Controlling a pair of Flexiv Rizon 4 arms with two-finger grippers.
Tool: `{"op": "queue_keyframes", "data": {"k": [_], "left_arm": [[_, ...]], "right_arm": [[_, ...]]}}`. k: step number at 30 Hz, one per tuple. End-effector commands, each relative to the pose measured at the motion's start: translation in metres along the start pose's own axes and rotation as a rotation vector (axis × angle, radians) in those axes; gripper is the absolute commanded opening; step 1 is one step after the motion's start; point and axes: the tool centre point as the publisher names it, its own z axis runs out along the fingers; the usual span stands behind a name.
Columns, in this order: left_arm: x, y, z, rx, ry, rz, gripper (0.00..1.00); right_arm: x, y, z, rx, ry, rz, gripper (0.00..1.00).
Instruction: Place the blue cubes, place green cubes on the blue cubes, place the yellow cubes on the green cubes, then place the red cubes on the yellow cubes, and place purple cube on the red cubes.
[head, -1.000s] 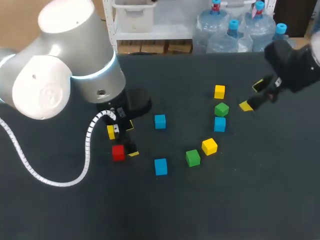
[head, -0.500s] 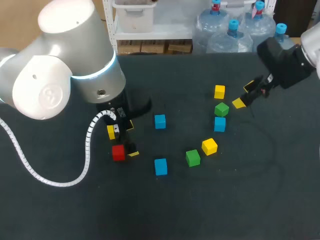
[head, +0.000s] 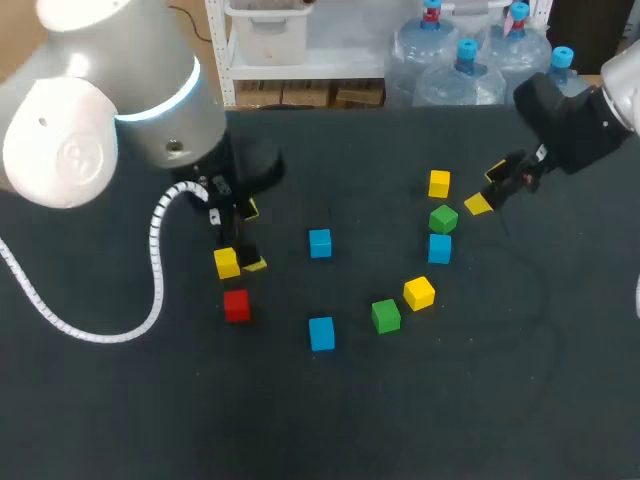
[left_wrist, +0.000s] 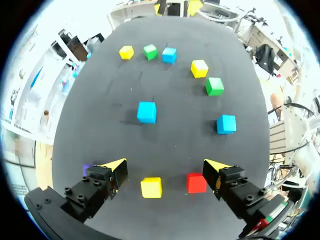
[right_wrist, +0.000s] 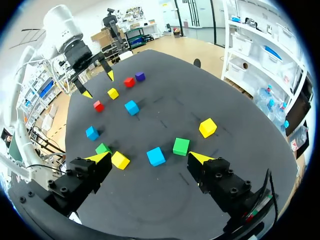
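The left claw (head: 248, 238) hangs open above the counter (head: 520, 400), its yellow-tipped fingers spread wide and gripping nothing. In the left wrist view a yellow cube (head: 227, 263) and a red cube (head: 237, 305) lie near each other but not touching, under the gap between the fingers. A second ago this claw sat lower, open near the red cube. It has since lifted and drawn back toward the far side, and the left arm (head: 100, 110) has swung up and outward with it. The red cube lies where it was.

In the right wrist view a second red cube (right_wrist: 129, 81) and a purple cube (right_wrist: 140, 76) sit just beside each other beyond the left claw.

The right claw (head: 487, 188) is also open and grips nothing. It hovers over the far right of the counter, near a row of three cubes: a far yellow cube (head: 439, 183), a far green cube (head: 443, 218) and a right blue cube (head: 439, 248), the last two just beside each other. A second ago it stood further right. It has come in toward the row and has not shifted in the last half second.

Toward the middle, a near yellow cube (head: 419, 292) and a near green cube (head: 385, 316) sit close together. A middle blue cube (head: 320, 242) and a front blue cube (head: 321, 333) lie well apart.
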Motion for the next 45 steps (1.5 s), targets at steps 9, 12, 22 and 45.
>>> {"op": "queue_keyframes", "data": {"k": [9,12,22,45], "left_arm": [[0.017,0.016,0.006,0.028,-0.273,0.059,1.0],[0.018,0.014,0.005,0.024,-0.272,0.052,1.0],[0.018,0.013,0.004,0.03,-0.246,0.034,1.0],[0.018,0.013,0.004,0.03,-0.246,0.034,1.0]], "right_arm": [[0.0,-0.001,0.001,-0.002,-0.001,-0.001,1.0],[0.0,-0.001,0.001,-0.002,-0.001,-0.001,1.0],[0.0,-0.001,0.001,-0.002,-0.001,-0.001,1.0],[0.0,-0.012,0.002,-0.037,-0.065,-0.011,1.0]]}}
